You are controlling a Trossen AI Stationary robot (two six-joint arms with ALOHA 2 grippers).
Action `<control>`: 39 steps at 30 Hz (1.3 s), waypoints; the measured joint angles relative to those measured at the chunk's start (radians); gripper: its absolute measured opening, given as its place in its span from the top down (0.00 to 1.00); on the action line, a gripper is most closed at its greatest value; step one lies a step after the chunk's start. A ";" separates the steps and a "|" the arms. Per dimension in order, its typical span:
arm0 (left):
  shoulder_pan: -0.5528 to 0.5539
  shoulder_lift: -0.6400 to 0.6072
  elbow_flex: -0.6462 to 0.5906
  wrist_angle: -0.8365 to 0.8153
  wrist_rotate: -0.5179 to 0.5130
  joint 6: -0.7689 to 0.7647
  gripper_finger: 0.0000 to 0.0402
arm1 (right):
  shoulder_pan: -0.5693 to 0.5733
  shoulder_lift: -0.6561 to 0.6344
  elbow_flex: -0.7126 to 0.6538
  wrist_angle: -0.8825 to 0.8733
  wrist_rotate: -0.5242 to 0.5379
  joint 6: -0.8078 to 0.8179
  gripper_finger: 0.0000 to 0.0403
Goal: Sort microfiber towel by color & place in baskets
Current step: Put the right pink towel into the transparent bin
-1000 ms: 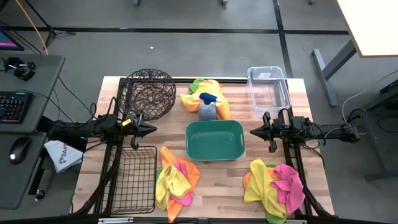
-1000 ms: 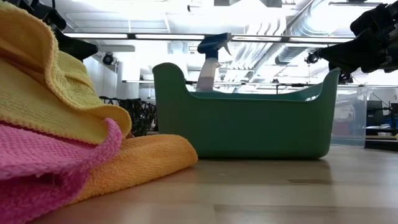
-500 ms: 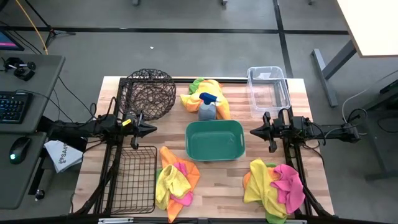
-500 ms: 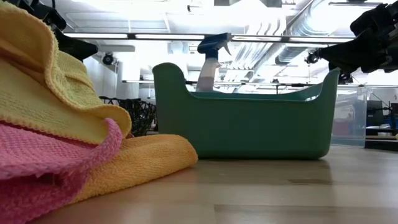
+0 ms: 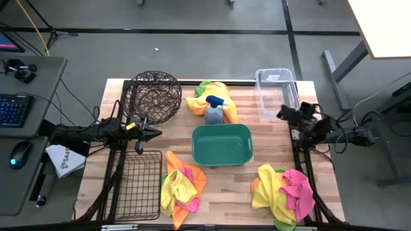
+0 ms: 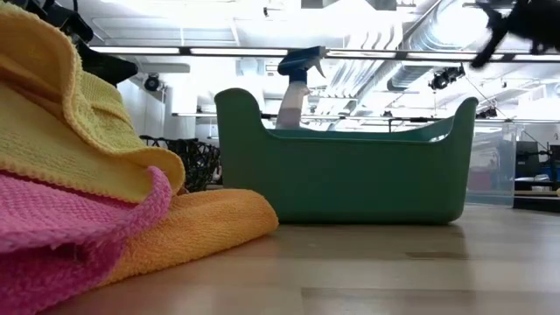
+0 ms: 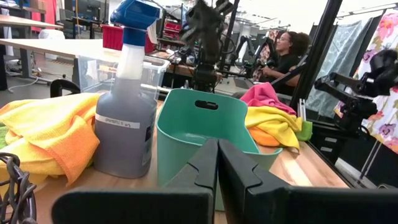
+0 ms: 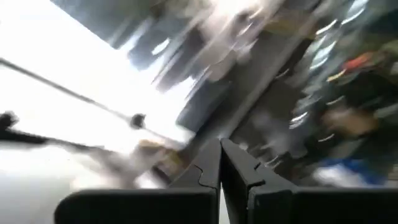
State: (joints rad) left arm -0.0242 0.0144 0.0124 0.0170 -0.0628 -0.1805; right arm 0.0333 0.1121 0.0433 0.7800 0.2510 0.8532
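Microfiber towels lie in three mixed heaps: yellow, orange and green at the far middle [image 5: 212, 96] behind a blue-grey spray bottle [image 5: 214, 111], yellow, orange and pink near the front [image 5: 181, 187], and yellow, pink, orange and green at the front right [image 5: 282, 189]. The round wire basket [image 5: 153, 95], rectangular black wire basket [image 5: 138, 186], teal tub [image 5: 221, 144] and clear bin [image 5: 277, 90] hold no towels. My left gripper [image 5: 159, 133] hovers shut, left of the tub. My right gripper [image 5: 280, 113] is shut, raised beside the clear bin.
The spray bottle [image 7: 127, 118] stands upright just beyond the tub's far rim [image 7: 205, 102]. Bare wood shows between the tub and the front heaps. A person sits in the room beyond the table [image 7: 287, 53]. A desk with keyboard and mouse stands left of the table.
My right gripper has swung up and away from the tub, toward the table's far right and the clear bin, turning as it went; its wrist view is smeared by the motion. The left arm and the towels have stayed put.
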 joint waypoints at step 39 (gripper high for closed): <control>0.000 0.000 0.000 0.000 0.000 0.000 1.00 | 0.714 1.234 0.975 -2.244 -0.822 0.551 0.49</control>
State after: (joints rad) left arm -0.0240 0.0147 0.0124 0.0170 -0.0628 -0.1806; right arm 0.7471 1.3457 1.0183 -1.4635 -0.5712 1.4041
